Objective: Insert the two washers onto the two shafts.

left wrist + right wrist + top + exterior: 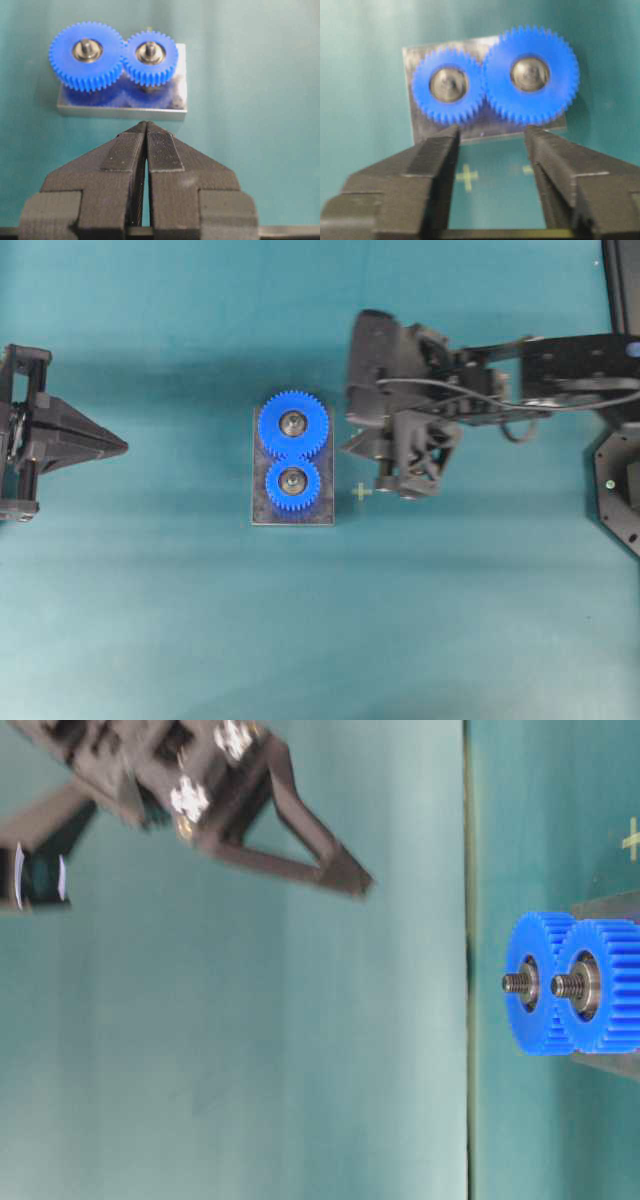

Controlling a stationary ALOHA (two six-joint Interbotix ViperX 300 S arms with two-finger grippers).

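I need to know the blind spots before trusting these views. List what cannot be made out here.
- Washer: none can be picked out; the small yellowish cross mark on the table is too small to identify.
- Right gripper: in the overhead view the arm's own body covers its fingertips.
- Shafts: blurred in the right wrist view.
- Left gripper: its rear is cut off by the overhead view's left edge.
- Plate: cut off by the table-level picture's edge.
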